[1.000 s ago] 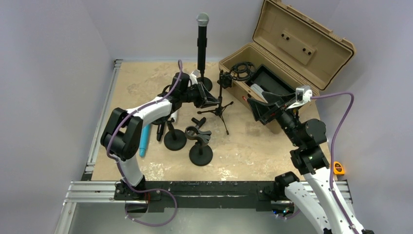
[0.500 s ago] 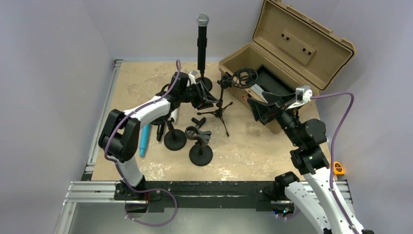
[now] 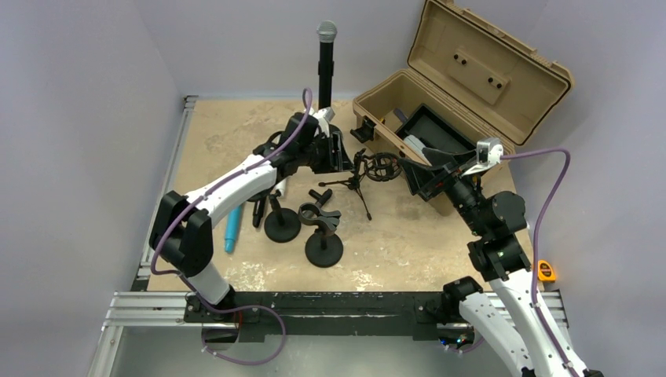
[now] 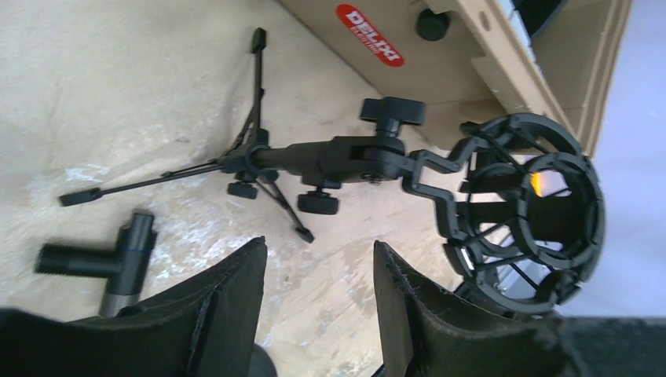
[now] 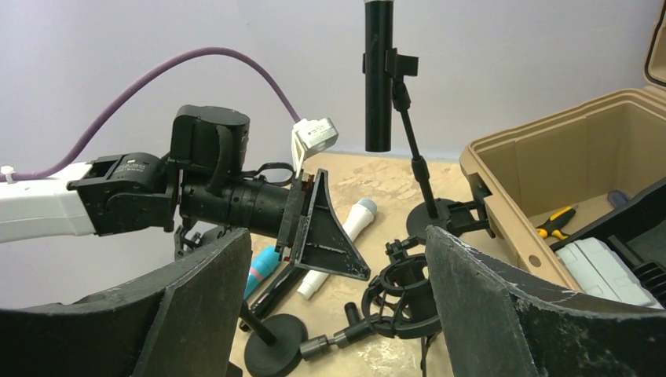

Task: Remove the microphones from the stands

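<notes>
The microphone (image 3: 325, 56) stands upright at the far side of the desk (image 3: 236, 133), head up. Its black body is clipped into the stand (image 5: 414, 157), which rises from a round base just left of the tan case (image 3: 381, 86). It has not come out yet, and I have just let go of the small tripod: nothing is gripped and the reach is not lined up.

My left gripper (image 4: 318, 263) is part open and holds nothing. It sits low over the desk, near the foot of the stand and well below the microphone's body. It is aimed at the small tripod with the shock mount (image 4: 338, 157), which stands upright on the desk. That tripod is what I have been working on.

My right gripper (image 3: 415, 174) is spread and also empty, hanging over the near edge of the case and facing the stand from the side.

For the next move, one gripper has to come up level with the black barrel, square its fingers on either side of it clear of the clip, and close. I think the pull should run along the barrel, upward, and not sideways, since a sideways tug would likely topple the light stand. Pinning the base or rod with my other gripper would help. The left gripper's path upward passes close to the tripod's legs, so I should lift clear first.
</notes>
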